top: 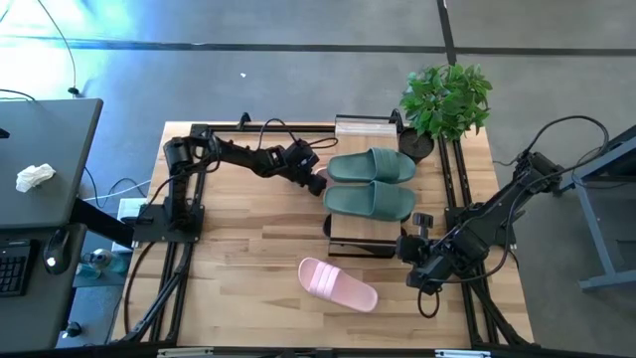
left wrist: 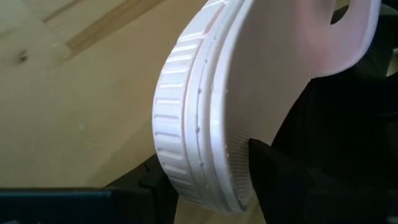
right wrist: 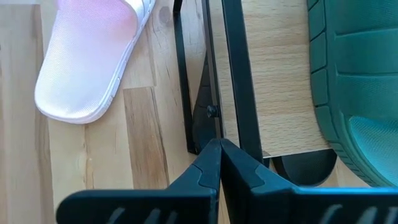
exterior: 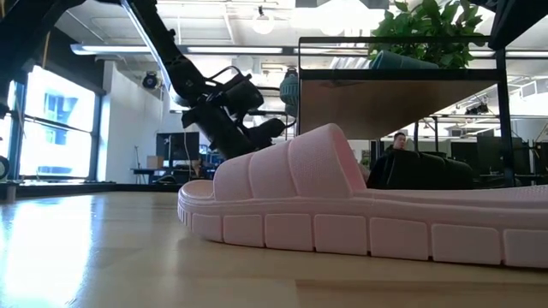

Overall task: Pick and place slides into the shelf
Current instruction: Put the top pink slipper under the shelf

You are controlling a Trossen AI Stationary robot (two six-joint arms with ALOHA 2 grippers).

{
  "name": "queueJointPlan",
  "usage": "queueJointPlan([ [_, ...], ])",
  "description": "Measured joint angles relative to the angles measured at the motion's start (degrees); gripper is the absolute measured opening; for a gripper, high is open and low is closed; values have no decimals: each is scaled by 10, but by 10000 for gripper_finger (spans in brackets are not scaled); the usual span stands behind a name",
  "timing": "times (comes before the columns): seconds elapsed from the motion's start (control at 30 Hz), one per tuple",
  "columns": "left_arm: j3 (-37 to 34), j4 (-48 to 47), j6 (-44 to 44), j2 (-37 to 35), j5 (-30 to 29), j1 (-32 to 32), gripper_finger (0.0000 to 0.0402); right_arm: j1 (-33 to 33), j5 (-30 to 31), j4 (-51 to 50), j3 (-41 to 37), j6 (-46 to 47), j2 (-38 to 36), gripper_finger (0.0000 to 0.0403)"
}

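The pale pink slide (left wrist: 249, 74) fills the left wrist view, sole edge outward. A dark finger (left wrist: 264, 155) presses on its underside, so the left gripper (top: 314, 180) looks to be clamped on it, though the high view shows only a bit of the slide itself. That gripper sits at the left side of the shelf (top: 363, 234), centre frame, whose top board already carries the green pair (top: 370, 184). The step appears to be feeding this slide into the lower tier. It probably goes best held level and low, entering toe first under the top board, clear of the thin black frame and of the dark shapes beyond. Its mate (top: 338, 283) lies on the table at lower centre. The right gripper (right wrist: 219, 155) waits at the shelf's lower-right corner, fingers pressed together on nothing.
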Motion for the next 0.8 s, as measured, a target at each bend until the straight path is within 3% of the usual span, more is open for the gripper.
queueJointPlan([
  [0.17,0,-3,-14,-4,-7,0,166,0,0,1,0,0,0,0],
  [0.3,0,-14,-37,-4,25,3,166,1,-1,1,0,2,0,0],
  [0.47,0,-22,15,-4,27,5,174,1,-5,1,0,0,0,0],
  [0.6,0,-25,47,-6,41,6,211,1,-11,1,0,0,0,0],
  [0.8,7,-33,46,-8,61,6,311,1,-10,1,0,0,0,0],
])
